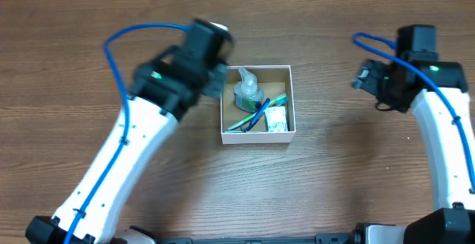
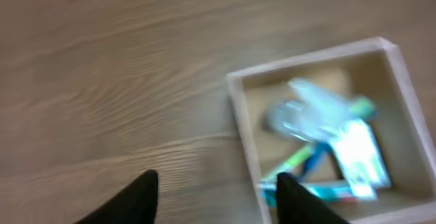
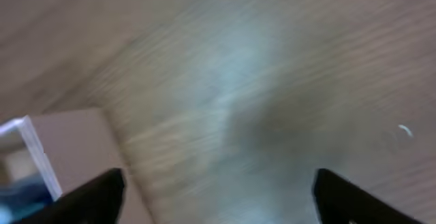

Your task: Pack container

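The container (image 1: pixel 290 99) is a small square white box with a brown inside, at the middle of the wooden table. Inside lie a clear pump bottle (image 1: pixel 249 90), blue and green pens (image 1: pixel 257 115) and a white packet (image 1: pixel 277 120). My left gripper (image 1: pixel 217 75) hovers at the box's left rim, open and empty. In the left wrist view the box (image 2: pixel 240 118) is blurred, with one fingertip over its left edge (image 2: pixel 216 195). My right gripper (image 1: pixel 365 76) is open and empty, well to the right of the box. The right wrist view shows a box wall (image 3: pixel 75 146) at left, with the open fingers (image 3: pixel 218 193) over bare table.
Wooden tabletop (image 1: pixel 341 170) all around the box. Blue cables run along both arms. A small pale speck (image 3: pixel 405 130) lies on the table in the right wrist view.
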Controlling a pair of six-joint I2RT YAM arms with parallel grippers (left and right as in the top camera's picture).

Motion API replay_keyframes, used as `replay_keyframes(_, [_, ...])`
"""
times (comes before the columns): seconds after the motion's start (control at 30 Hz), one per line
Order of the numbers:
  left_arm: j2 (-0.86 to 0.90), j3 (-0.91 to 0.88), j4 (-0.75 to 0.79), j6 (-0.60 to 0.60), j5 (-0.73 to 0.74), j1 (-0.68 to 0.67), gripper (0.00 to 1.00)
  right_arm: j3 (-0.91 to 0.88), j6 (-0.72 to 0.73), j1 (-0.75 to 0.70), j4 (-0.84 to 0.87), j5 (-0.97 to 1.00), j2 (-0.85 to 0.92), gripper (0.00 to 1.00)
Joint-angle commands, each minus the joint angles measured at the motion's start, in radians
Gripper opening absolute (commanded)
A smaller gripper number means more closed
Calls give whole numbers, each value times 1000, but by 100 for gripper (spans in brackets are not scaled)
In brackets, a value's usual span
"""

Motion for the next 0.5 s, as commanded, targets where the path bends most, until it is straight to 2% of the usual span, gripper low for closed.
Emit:
replay_keyframes(0.0, [18,13,9,-80,50,164,74,-2,-78,98,87,-7,-6,100])
replay_keyframes(0.03, [24,13,9,-89,54,209,100,-2,-80,119,114,-6,-6,100])
replay_keyframes(0.23, [43,13,8,-112,55,364,100,-2,-80,141,254,0,-6,100])
replay_keyframes(0.3, [43,13,34,-99,49,389,100,-2,-99,141,256,-1,-7,100])
replay_keyframes(0.47, [29,13,-25,-82,82,416,100,-2,-91,140,168,7,-53,100])
